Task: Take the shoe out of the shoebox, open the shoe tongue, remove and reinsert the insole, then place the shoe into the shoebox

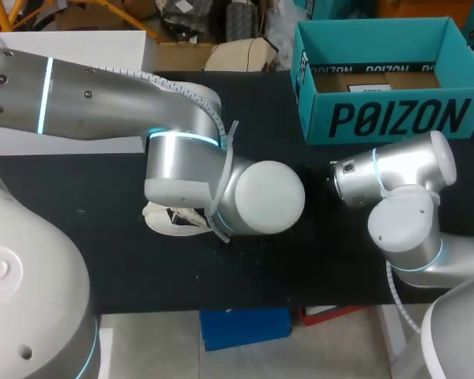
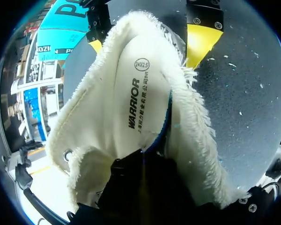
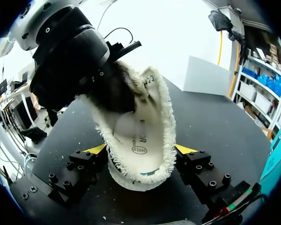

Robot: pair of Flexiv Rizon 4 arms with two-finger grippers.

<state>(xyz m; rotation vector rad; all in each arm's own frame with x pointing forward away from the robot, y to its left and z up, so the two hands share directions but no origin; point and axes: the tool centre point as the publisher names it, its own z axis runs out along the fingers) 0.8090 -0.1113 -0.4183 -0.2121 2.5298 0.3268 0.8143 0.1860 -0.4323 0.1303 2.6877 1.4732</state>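
A white shoe [image 1: 171,223] lies on the black table [image 1: 103,260], mostly hidden under my left arm. In the right wrist view the shoe [image 3: 140,180] sits between the yellow fingertips [image 3: 95,149] of my right gripper [image 3: 140,150], which press its two sides. Its insole lies inside the fleece-edged opening [image 3: 147,126], at my left gripper [image 3: 117,89]. In the left wrist view the shoe's fleece-lined opening fills the picture, and my left gripper [image 2: 140,173] is shut on the near end of the insole inside. The right gripper's yellow fingertips [image 2: 201,40] flank the far end.
The open teal shoebox [image 1: 379,118] stands at the back right of the table, with only brown card showing inside. My right arm's wrist [image 1: 355,178] lies just in front of the box. A white board [image 1: 71,47] lies at the back left.
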